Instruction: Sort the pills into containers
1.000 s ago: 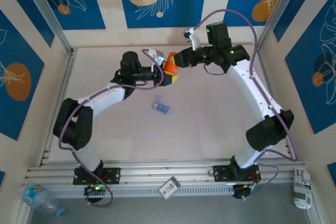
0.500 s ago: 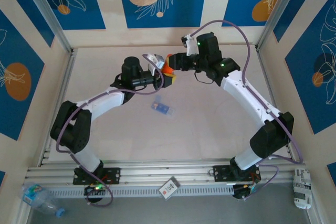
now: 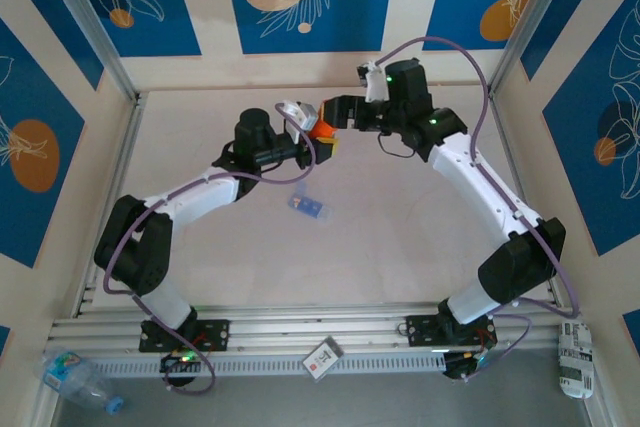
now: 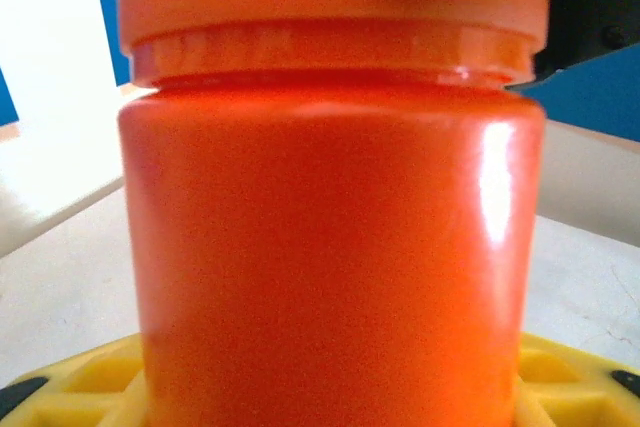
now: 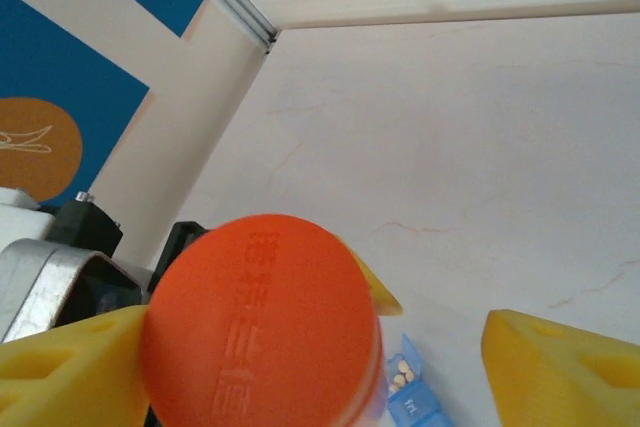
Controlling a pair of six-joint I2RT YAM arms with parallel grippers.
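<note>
The left gripper point(image 3: 312, 143) is holding the orange bottle point(image 3: 320, 131) up in the air, squeezing its body between the yellow pads point(image 4: 80, 387). The cap point(image 5: 258, 322) is sitting on the bottle, not off yet. The right gripper point(image 3: 336, 111) is hanging right at the cap with its jaws standing wide. One yellow finger is sitting close beside the cap and the other finger point(image 5: 560, 367) is standing well apart from it, so this gripper is not gripping anything.

The blue pill box point(image 3: 307, 204) is lying flat on the tabletop point(image 3: 400, 247), below the bottle and a bit nearer to the arm bases, between the two arms. Its long side is running on a slant, from far-left to near-right in the top view (a few small pale pills point(image 5: 402, 371) are lying in one of its little rooms). The left gripper is the nearer one to the box, but it is busy with the bottle. I think the cap is needing to come off first, and then the bottle is needing to tip down toward the box
</note>
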